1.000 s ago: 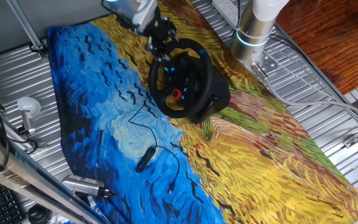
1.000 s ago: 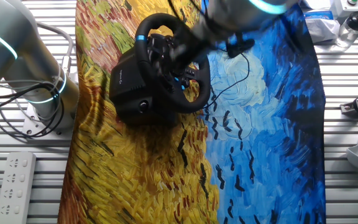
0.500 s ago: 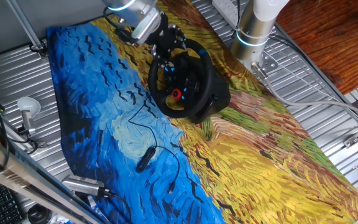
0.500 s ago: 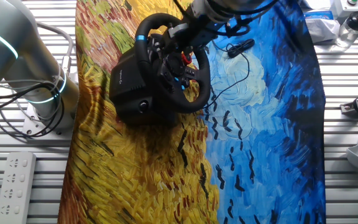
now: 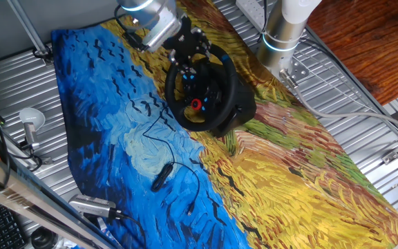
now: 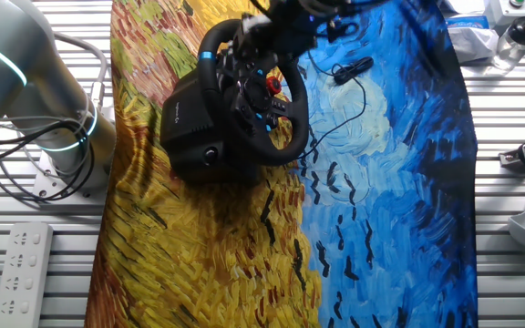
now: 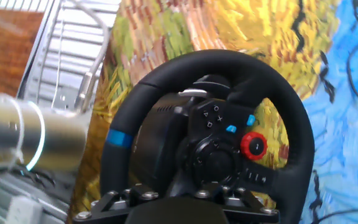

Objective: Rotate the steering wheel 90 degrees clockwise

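Note:
The black steering wheel stands on its bulky base on the painted cloth, also in the other fixed view. In the hand view its hub shows blue-lit buttons and a red knob, and the blue rim mark sits at the left. My gripper is at the wheel's far upper rim, also in the other fixed view. In the hand view the gripper has its finger links spread wide, with the near rim dark between them. The fingertips are hidden.
A small black cabled device lies on the blue part of the cloth, also in the other fixed view. The arm's silver base stands beside the cloth. A power strip and a bottle lie on the slatted table.
My gripper has moved slightly at the wheel's far upper rim. The wheel has not turned; the red knob and blue mark stay in place.

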You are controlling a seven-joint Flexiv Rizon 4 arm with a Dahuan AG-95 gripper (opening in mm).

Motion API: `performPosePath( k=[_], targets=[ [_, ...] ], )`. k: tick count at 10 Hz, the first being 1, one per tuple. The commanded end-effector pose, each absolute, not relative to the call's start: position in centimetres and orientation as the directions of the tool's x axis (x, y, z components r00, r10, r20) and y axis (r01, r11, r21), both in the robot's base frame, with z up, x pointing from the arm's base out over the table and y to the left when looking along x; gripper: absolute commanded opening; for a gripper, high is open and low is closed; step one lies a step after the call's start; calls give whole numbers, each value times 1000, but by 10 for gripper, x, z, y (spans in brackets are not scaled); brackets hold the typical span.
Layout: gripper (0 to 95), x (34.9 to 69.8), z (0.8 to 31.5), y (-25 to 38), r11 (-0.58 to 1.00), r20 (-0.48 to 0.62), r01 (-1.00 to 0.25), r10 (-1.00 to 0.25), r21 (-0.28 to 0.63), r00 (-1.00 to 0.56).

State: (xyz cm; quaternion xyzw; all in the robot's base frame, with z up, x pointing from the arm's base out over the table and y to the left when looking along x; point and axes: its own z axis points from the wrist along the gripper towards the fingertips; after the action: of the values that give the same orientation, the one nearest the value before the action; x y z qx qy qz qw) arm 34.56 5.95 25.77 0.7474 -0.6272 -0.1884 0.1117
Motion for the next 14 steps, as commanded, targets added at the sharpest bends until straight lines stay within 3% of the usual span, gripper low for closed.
performPosePath(
  k=[1, 4, 5, 9, 10, 14],
  targets=[
    [380, 345, 256, 61, -193, -146, -899, -978, 393, 147],
    [380, 344, 256, 63, -196, -143, -901, -978, 387, 151],
    [570, 343, 258, 68, -189, -136, -899, -980, 394, 146],
    [570, 341, 261, 78, -174, -121, -895, -983, 410, 135],
    [380, 343, 261, 71, -168, -117, -900, -984, 403, 132],
    [380, 348, 254, 40, -85, -88, -933, -994, 351, 57]
  ],
)
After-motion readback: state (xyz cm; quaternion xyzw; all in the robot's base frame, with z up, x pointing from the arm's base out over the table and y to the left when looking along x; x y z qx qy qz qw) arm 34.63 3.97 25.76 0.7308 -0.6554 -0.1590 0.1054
